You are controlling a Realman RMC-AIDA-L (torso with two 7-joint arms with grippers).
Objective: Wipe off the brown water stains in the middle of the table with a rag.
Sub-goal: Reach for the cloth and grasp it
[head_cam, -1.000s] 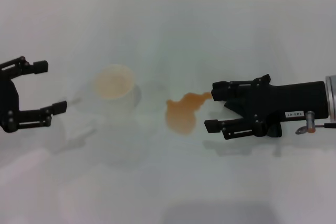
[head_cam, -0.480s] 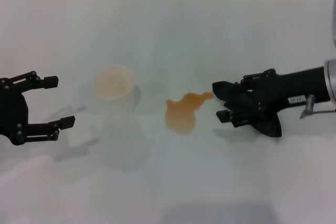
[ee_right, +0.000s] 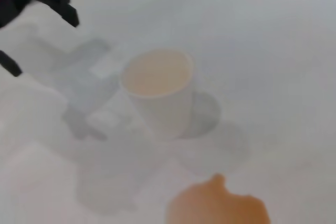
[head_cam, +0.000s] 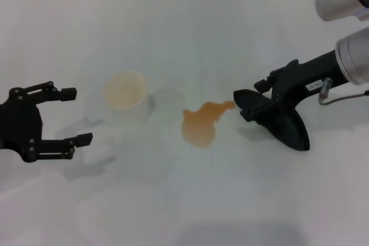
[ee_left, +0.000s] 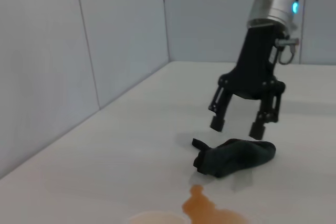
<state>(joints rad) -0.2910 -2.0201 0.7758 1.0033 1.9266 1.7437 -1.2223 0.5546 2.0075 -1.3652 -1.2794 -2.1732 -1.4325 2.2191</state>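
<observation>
Because the rag (head_cam: 281, 120) lies on the table (head_cam: 230, 38) just beside the brown water stains (head_cam: 201, 124), on their right, you have it placed for a short sideways wipe. Your right gripper (ee_left: 242, 125) hangs just above it, jaws spread, holding nothing. Your left gripper (head_cam: 72, 116) moves slowly, open and empty, towards the white cup (head_cam: 125, 97) from its left.

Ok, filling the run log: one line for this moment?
right end effector: open above rag | left end effector: open, moving slowly towards cup | brown water stains: unwiped
</observation>
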